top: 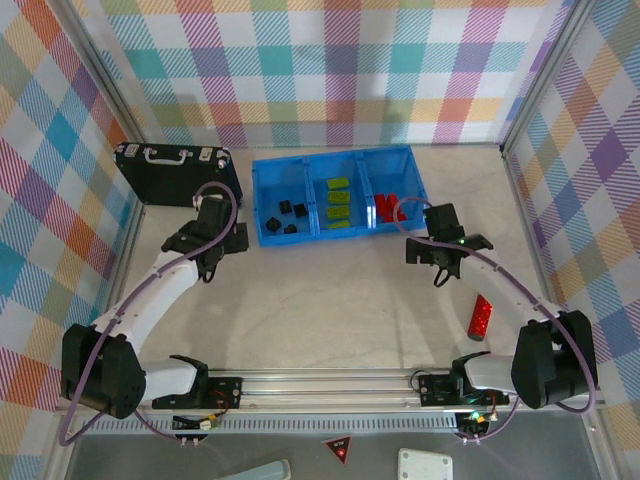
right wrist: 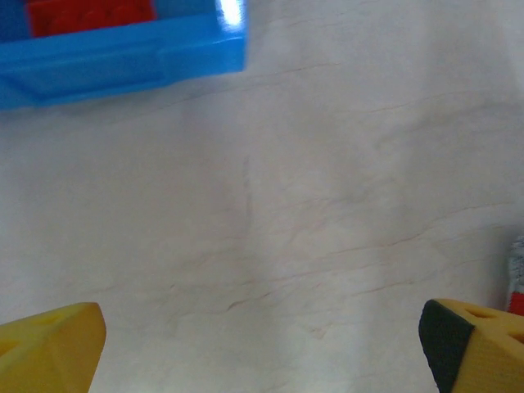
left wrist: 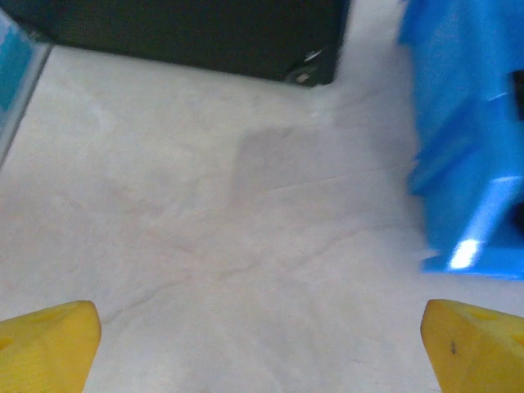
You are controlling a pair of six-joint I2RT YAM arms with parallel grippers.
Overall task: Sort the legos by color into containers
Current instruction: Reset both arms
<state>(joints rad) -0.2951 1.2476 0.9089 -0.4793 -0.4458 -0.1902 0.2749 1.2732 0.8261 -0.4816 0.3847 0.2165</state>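
The sorting looks almost done. In the top view the blue bin (top: pixel 258 195) sits in the upper middle of the frame. Its left box holds the black cubes (top: pixel 287 215), its middle box holds the green bricks (top: pixel 338 200), and its right box holds the red bricks (top: pixel 387 205).

One long red piece (top: pixel 481 318) lies alone on the bench (top: pixel 340 310) at the lower right, just beside the right arm (top: pixel 505 285). It looks like something other than a lego, but I can't be sure.

The left jaws are spread wide with nothing between the yellow fingertips (left wrist: pixel 49 344). They hang over bare bench between the black case (top: pixel 178 170) and the bin. The right jaws are spread wide too and hold nothing. They are near the bin's lower right corner.

I think the next move is for the right arm to go to the red piece, pinch it and drop it in the right box with the other reds.

In the right wrist view a small red and grey thing (right wrist: pixel 516 278) is cut off at the right edge, and I can't tell what it is. In the left wrist view the bin is blurry and the case is cut off at the top.
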